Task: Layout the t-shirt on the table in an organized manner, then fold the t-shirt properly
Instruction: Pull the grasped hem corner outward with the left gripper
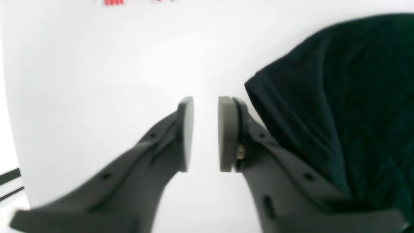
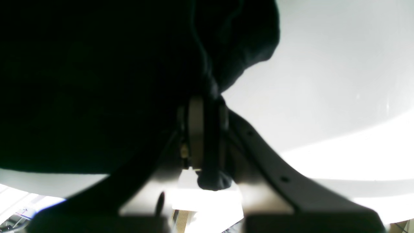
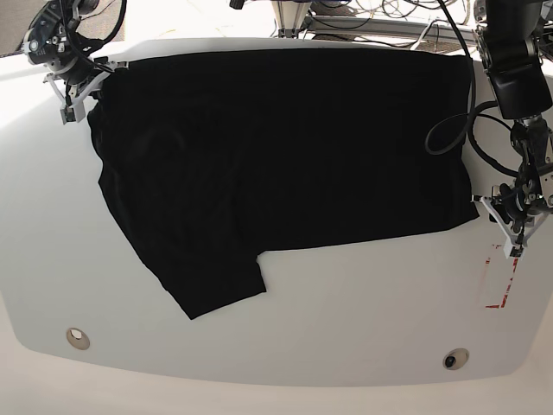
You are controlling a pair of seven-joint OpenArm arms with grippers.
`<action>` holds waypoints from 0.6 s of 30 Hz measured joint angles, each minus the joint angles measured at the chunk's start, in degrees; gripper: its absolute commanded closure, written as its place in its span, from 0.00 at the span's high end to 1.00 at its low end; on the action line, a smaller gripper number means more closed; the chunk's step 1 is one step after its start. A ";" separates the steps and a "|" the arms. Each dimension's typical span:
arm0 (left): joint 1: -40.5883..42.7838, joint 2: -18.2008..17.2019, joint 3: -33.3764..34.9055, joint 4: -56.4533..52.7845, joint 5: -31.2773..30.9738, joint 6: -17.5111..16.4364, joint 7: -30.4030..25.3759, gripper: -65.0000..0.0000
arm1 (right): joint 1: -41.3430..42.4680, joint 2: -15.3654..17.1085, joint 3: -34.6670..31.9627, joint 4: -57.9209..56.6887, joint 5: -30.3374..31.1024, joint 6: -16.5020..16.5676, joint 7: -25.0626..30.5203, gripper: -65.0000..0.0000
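The right gripper (image 2: 205, 136) has its jaws clamped on the black t-shirt (image 3: 285, 164); the left gripper (image 1: 206, 132) jaws stand apart, empty, over the white surface (image 3: 346, 328).

The t-shirt (image 3: 285, 147) is plain black all over, with no print showing on the side that faces up; in the left wrist view its cloth takes a faint dark-green cast; the surface (image 3: 346, 328) beneath it is glossy white, brightening to glare at the far edge; beside the t-shirt's hem end a thin red outline (image 3: 499, 281) is drawn on the white; below the t-shirt sit two small round fittings (image 3: 78, 338), dull silver-grey; the left pincer (image 1: 206, 134) is dark grey with paler grey-beige pads (image 1: 228, 134); the right pincer (image 2: 207, 142) looks the same dark grey.
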 measured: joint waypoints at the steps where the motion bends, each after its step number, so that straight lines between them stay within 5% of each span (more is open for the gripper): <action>1: -0.02 -0.02 0.02 0.00 -0.07 0.00 -0.59 0.35 | -0.02 0.00 0.00 0.00 0.00 0.04 0.00 0.07; 12: -0.42 0.02 0.15 0.11 -0.37 -0.17 -0.35 0.40 | 0.00 0.00 -0.04 0.00 0.00 0.02 0.00 0.07; 18: -0.98 0.20 -0.24 3.54 -4.87 -7.17 7.43 0.40 | -0.02 0.00 -0.07 0.00 0.00 0.04 -0.02 0.07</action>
